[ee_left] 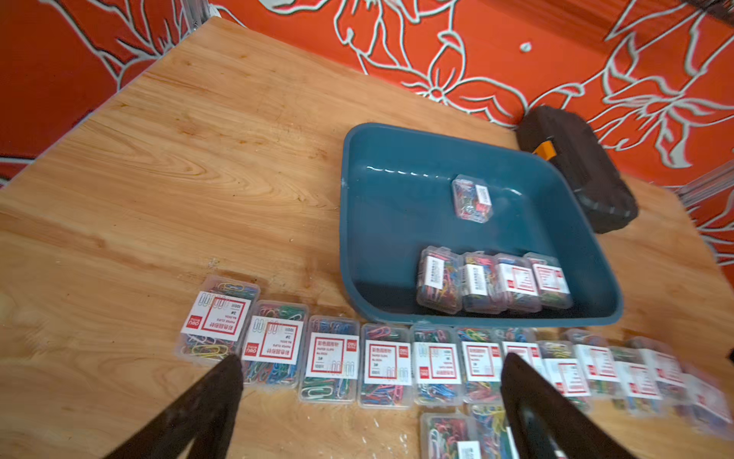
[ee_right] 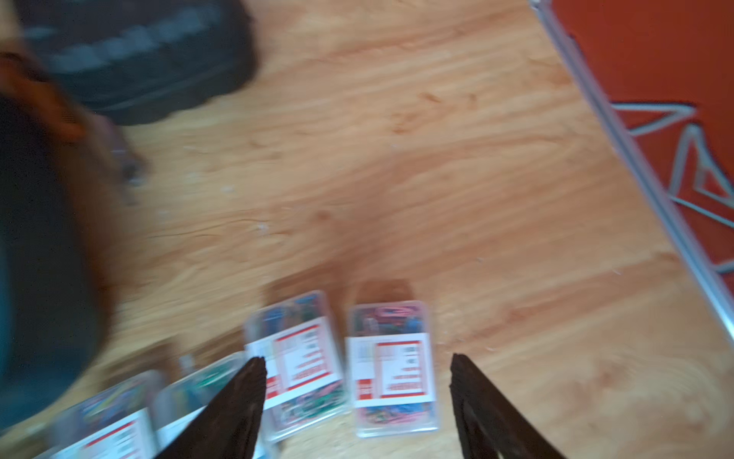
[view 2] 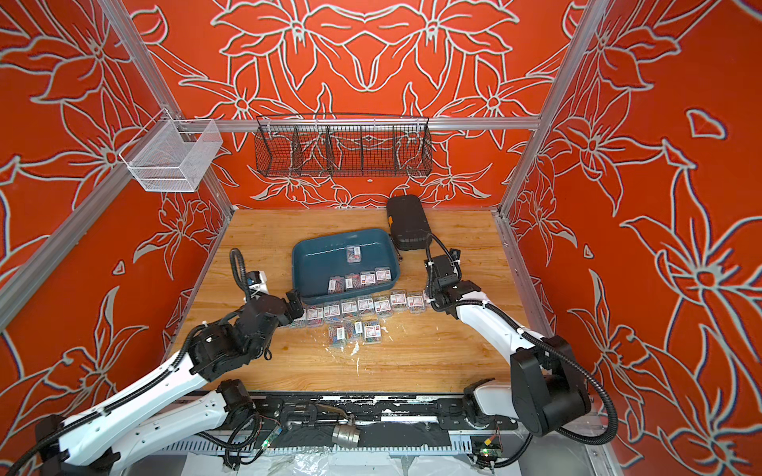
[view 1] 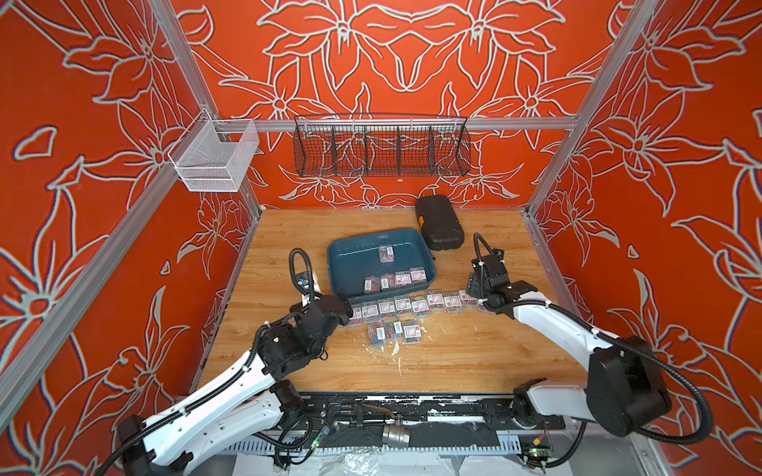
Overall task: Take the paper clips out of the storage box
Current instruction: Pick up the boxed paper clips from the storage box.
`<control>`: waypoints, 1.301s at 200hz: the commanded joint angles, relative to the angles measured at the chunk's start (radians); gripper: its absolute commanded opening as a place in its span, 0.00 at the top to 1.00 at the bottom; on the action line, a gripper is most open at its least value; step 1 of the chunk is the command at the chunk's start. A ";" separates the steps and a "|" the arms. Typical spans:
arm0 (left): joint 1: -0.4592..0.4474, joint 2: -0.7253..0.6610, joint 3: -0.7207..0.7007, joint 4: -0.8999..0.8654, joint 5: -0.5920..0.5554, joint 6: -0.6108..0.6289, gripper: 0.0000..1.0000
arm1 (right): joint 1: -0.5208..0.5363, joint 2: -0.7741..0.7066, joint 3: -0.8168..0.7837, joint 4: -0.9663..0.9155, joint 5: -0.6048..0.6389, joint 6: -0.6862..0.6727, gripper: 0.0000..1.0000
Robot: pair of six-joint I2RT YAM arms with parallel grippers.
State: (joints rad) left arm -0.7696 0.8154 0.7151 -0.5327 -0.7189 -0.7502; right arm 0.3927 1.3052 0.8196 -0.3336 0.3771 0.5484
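Left end effector (ee_left: pixel 373 357) and right end effector (ee_right: pixel 357 357) both gape empty beside the storage box (view 1: pixel 354 255). Five packs of paper clips (view 1: pixel 402 279) sit inside, four against its near wall; we'd pinch an end pack first.

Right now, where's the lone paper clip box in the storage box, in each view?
In a top view: lone paper clip box near centre, in the storage box, beyond the row of four.
In a top view: same, slightly further left.
Left wrist: the box in the storage box, beyond the row.
Right wrist: not in it.
Shared landmark: black case beside the storage box, in all four.
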 commanded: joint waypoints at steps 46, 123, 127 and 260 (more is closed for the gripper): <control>0.006 0.049 0.055 0.042 -0.122 -0.033 0.02 | 0.231 0.137 0.286 0.071 -0.063 -0.040 0.21; 0.019 0.024 0.023 0.071 -0.125 -0.025 0.02 | 0.293 0.627 0.770 -0.055 -0.126 -0.162 0.26; 0.019 0.028 0.024 0.071 -0.125 -0.025 0.02 | 0.293 0.652 0.791 -0.054 -0.142 -0.173 0.27; 0.030 0.074 0.037 0.074 -0.105 -0.028 0.02 | 0.285 1.124 1.238 -0.180 -0.150 -0.290 0.25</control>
State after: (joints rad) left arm -0.7460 0.8867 0.7368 -0.4751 -0.8089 -0.7639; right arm 0.6865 2.3833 2.0037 -0.4793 0.2375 0.2848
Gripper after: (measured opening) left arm 0.978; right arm 0.743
